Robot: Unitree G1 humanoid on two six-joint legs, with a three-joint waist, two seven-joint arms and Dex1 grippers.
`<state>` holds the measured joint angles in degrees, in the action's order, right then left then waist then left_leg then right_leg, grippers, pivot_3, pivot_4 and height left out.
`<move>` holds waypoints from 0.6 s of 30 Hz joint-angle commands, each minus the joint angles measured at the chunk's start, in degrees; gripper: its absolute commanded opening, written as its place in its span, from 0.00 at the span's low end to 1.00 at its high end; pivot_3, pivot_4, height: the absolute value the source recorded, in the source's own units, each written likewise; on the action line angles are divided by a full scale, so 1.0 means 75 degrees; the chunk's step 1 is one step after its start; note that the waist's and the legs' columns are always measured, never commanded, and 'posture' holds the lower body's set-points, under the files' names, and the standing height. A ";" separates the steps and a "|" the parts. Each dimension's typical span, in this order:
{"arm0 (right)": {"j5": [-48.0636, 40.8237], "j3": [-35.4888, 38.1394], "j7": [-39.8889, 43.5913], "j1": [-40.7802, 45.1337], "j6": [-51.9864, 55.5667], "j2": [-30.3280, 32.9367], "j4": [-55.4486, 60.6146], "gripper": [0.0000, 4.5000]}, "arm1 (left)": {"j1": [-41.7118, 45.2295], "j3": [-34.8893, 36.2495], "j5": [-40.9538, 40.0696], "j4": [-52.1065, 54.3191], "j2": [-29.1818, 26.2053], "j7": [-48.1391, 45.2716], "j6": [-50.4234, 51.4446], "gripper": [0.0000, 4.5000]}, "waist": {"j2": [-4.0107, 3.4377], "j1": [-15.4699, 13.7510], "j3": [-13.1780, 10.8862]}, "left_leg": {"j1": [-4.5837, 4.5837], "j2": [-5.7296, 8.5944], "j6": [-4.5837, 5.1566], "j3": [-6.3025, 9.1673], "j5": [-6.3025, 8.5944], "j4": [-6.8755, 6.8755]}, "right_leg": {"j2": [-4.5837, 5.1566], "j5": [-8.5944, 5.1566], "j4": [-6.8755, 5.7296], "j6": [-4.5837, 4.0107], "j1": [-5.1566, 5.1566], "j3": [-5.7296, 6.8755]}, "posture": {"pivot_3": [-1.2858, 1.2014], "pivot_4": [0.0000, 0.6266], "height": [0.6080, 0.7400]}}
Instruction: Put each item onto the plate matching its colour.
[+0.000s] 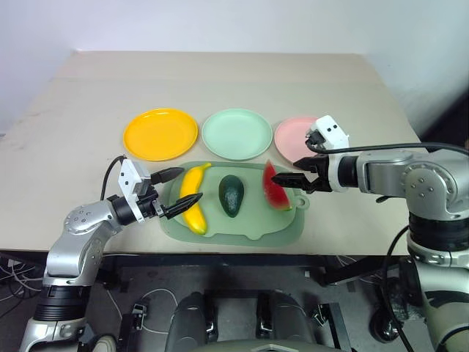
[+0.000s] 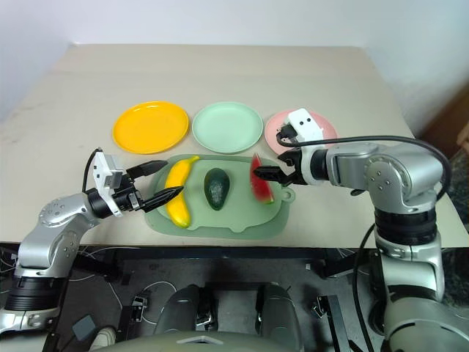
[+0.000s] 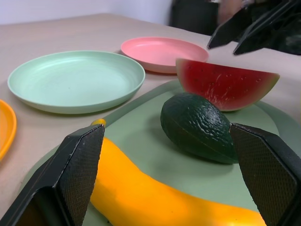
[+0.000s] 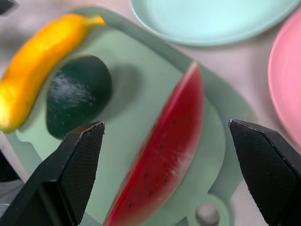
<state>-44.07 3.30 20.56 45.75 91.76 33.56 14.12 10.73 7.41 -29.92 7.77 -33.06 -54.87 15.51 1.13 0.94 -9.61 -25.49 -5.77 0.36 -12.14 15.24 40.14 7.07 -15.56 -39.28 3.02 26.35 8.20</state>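
Two grippers, left [image 1: 177, 188] and right [image 1: 286, 180], gape wide, holding nothing; the right hides part of one pink plate [image 1: 292, 137]. One banana [image 1: 193, 199], avocado [image 1: 231, 195] and watermelon wedge [image 1: 275, 188] lie on one tray [image 1: 242, 227], behind it yellow plate [image 1: 160, 133] and mint plate [image 1: 236, 133]

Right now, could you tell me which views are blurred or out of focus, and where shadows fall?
Left wrist view: the right gripper in the background is blurred, while the avocado is sharp. Right wrist view: the banana is slightly soft, and the avocado casts a soft shadow on the tray. Eye views: evenly lit.
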 commanded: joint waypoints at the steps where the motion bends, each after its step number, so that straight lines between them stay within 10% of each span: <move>1: -0.0359 -0.0089 -0.0426 0.0344 0.0098 -0.0072 -0.0258 1.00 | 0.0124 0.0039 -0.0034 0.0108 0.0004 -0.0017 -0.0092 0.99 | 0.0000 -0.0001 0.0000 | -0.0001 0.0000 0.0000 0.0000 0.0000 0.0000 | 0.0000 0.0000 0.0001 0.0000 0.0000 0.0000 | 0.52 0.24 0.66; 18: -0.1363 -0.1015 -0.3159 0.0294 0.0098 -0.1139 -0.1907 1.00 | 0.0265 -0.0047 0.0096 -0.0031 0.0172 -0.0042 -0.0183 0.99 | 0.0000 0.0029 0.0005 | 0.0004 -0.0001 -0.0001 -0.0007 0.0000 -0.0001 | -0.0003 0.0000 -0.0001 0.0001 -0.0004 -0.0001 | 0.52 0.24 0.66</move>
<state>-52.87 -2.75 -1.52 48.01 91.89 24.75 0.28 11.74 7.29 -29.27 6.94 -31.74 -54.90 15.32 1.13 1.15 -9.58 -25.45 -5.78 0.35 -12.19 15.24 40.13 7.05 -15.56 -39.29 3.02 26.32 8.19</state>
